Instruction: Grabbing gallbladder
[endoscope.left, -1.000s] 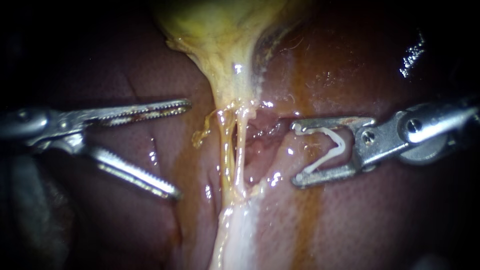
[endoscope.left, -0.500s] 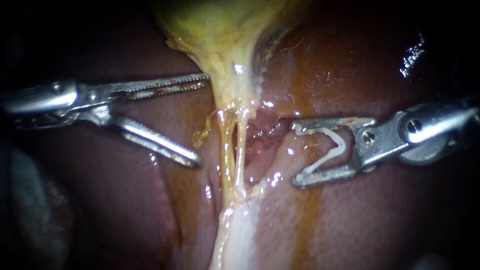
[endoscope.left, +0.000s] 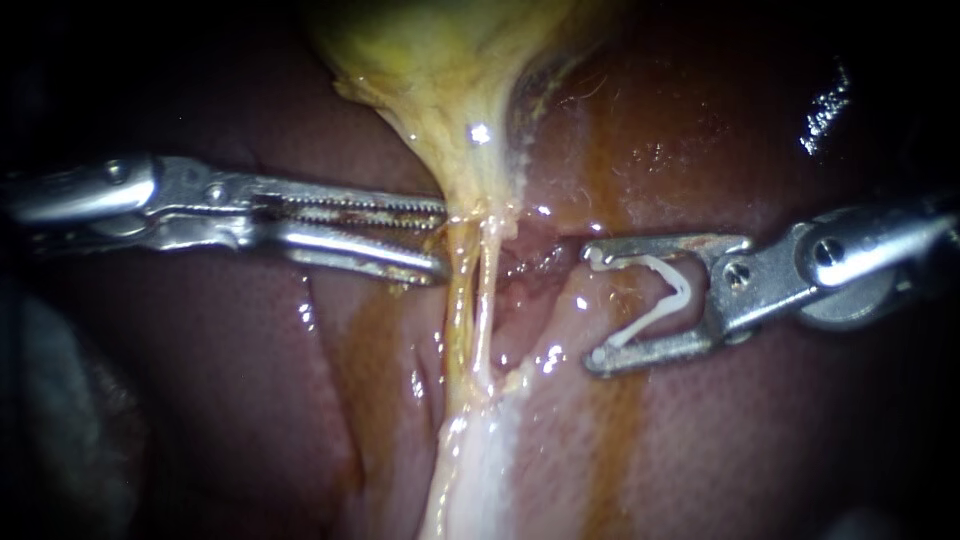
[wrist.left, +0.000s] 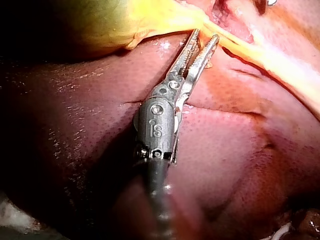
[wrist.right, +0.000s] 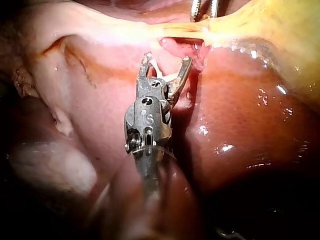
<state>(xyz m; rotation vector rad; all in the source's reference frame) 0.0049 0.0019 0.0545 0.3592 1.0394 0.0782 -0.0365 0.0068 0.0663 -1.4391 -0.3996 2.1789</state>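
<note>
Where its two toothed jaws taper to their tips, the left instrument (endoscope.left: 441, 237) shows only a slim gap. Both tips rest against the left edge of the gallbladder's narrow yellow neck, just left of the frame's centre. No fold of tissue can be seen pinched between them, so the jaws read as nearly closed but not clamped. Its shaft enters level from the left edge and lies almost horizontal across the dark red liver (endoscope.left: 220, 400).

In the left wrist view, the left instrument (wrist.left: 205, 35) reaches forward with its jaws close together, and the tips meet the yellow band that trails from the gallbladder (wrist.left: 115, 20).

The gallbladder (endoscope.left: 440, 60) fills the upper centre of the endoscope frame. It narrows downward into thin glistening strands (endoscope.left: 470, 300) that run to a pale stripe at the lower centre.

At the right, the right instrument (endoscope.left: 593, 305) comes in from the right edge, sloping slightly down toward the centre. Its jaws stand wide apart with a white V-shaped clip (endoscope.left: 682, 292) seated between them, one leg along each jaw. The jaw tips lie just right of the strands, apart from them.

In the right wrist view, the right instrument (wrist.right: 167, 58) points its spread jaws at a pink hollow beside the liver.
</note>
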